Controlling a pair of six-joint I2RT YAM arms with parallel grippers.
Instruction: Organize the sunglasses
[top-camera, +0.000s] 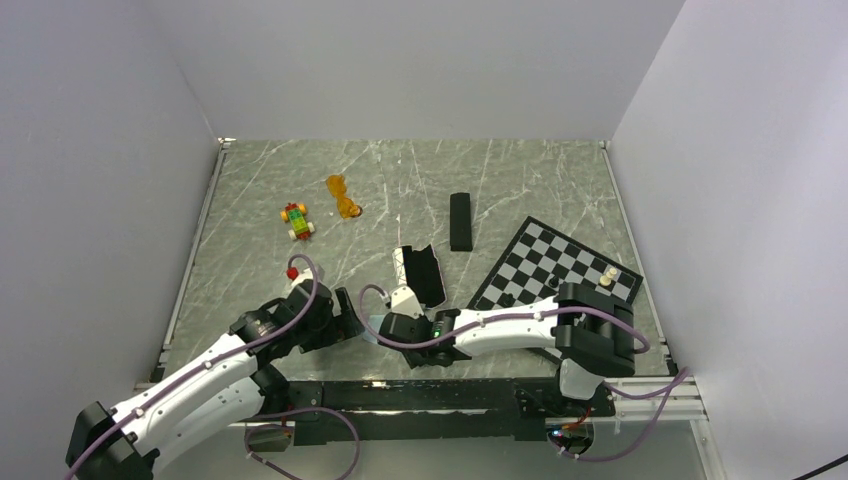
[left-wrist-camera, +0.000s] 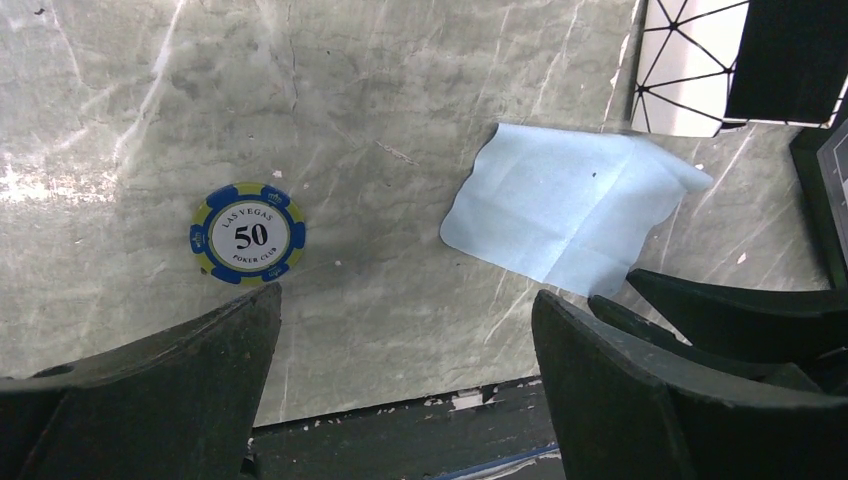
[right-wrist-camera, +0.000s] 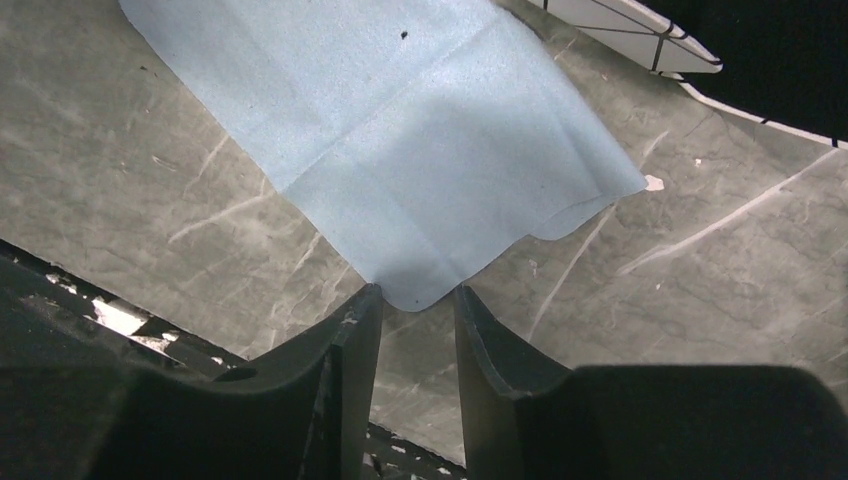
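The orange translucent sunglasses (top-camera: 343, 197) lie at the far middle-left of the table, far from both grippers. The thin black wire-framed pair is not in view. My left gripper (top-camera: 350, 322) is low over the near table edge, open and empty (left-wrist-camera: 405, 300). My right gripper (top-camera: 392, 327) faces it from the right. Its jaws (right-wrist-camera: 417, 295) are narrowly open, with the near corner of a light blue cloth (right-wrist-camera: 400, 140) lying between the fingertips. The cloth also shows in the left wrist view (left-wrist-camera: 570, 205).
An open white case with black lines (top-camera: 420, 272) lies just beyond the grippers. A black oblong case (top-camera: 460, 221) is behind it. A chessboard (top-camera: 545, 262) is at the right, a toy car (top-camera: 297, 221) at the left. A poker chip (left-wrist-camera: 247, 234) lies by my left finger.
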